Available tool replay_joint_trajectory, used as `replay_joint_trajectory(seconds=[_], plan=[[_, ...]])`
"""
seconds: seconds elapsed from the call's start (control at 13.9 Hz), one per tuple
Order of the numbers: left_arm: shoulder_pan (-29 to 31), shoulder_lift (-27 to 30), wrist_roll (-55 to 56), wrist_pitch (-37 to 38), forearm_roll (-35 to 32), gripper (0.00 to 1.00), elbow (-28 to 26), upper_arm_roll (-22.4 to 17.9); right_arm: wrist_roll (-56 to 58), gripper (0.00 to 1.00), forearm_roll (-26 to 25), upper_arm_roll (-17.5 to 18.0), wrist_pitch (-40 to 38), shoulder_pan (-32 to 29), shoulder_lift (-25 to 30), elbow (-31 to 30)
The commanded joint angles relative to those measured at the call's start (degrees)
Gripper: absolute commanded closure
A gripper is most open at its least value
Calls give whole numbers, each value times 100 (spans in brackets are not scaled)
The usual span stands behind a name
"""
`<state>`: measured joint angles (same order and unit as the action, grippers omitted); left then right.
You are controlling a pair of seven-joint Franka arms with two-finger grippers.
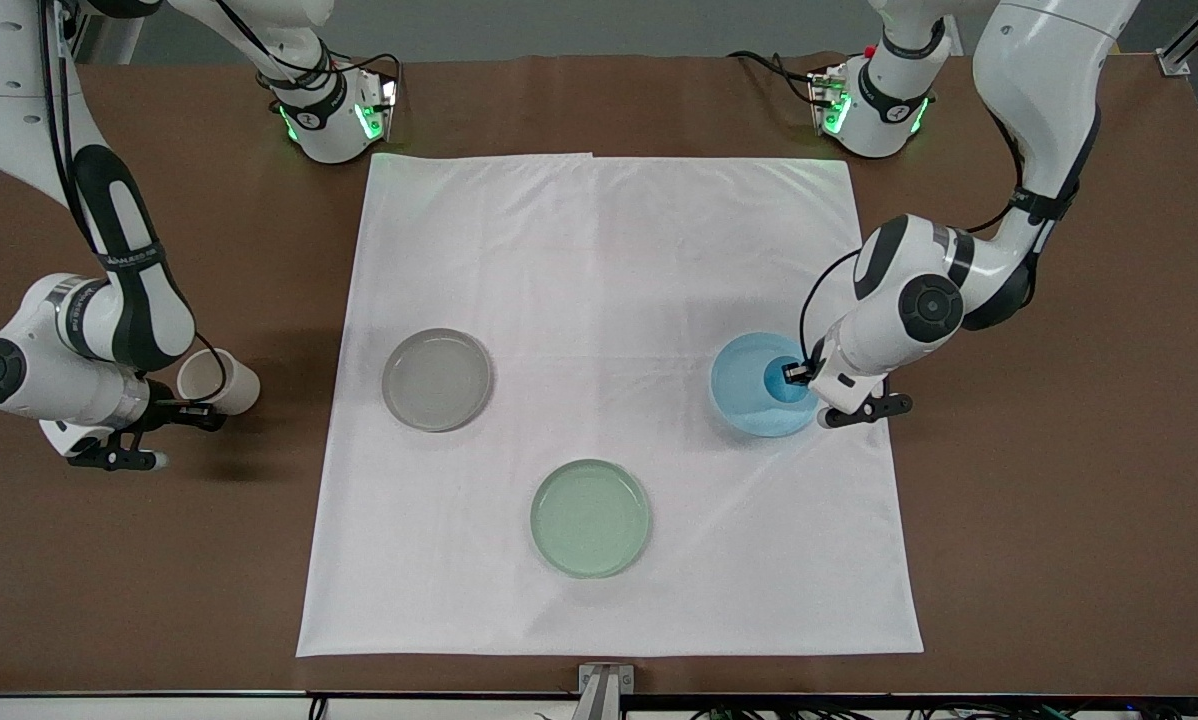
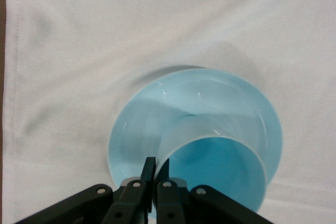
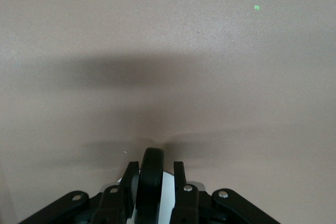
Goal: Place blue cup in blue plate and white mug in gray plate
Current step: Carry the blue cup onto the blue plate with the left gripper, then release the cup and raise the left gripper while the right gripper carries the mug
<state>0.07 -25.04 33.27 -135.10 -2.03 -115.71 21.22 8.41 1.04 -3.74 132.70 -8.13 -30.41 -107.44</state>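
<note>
Brown table under white cloth

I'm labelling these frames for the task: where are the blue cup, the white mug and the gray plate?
blue cup [image 2: 220, 169]: left wrist view, its bright blue inside.
white mug [image 1: 221, 380]: front view, its cream side wall.
gray plate [image 1: 437, 379]: front view, the middle of its bare bottom.

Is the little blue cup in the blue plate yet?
Yes. The small light-blue cup is over the round light-blue plate, gripped at its rim by the left gripper.
</note>
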Motion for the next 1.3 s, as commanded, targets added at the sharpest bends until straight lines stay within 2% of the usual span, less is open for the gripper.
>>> replay_joint_trajectory(seconds=[0.0,0.07,0.14,0.22,0.36,0.79,1.01,1.22], plan=[[-69,-106,381,-60,-200,71,57,-30,73,66,1,75,89,-84,79,-66],[-52,-107,478,-60,-288,47,75,-21,73,66,1,75,150,-84,79,-66],[-51,-72,514,-43,-341,15,110,-21,73,66,1,75,203,-75,79,-66],[-17,-28,505,-8,-350,0,171,-21,65,67,1,75,195,-83,79,-66],[28,121,479,333,-351,0,512,-39,73,74,1,75,195,-84,79,-84],[186,271,234,1669,-632,0,2103,-56,99,94,1,84,125,-48,96,-101],[256,289,-152,2766,-1148,0,2972,-56,311,99,1,128,-514,100,402,100],[545,455,-898,3420,-1282,0,3414,-48,31,99,-7,110,-1604,688,956,355]])
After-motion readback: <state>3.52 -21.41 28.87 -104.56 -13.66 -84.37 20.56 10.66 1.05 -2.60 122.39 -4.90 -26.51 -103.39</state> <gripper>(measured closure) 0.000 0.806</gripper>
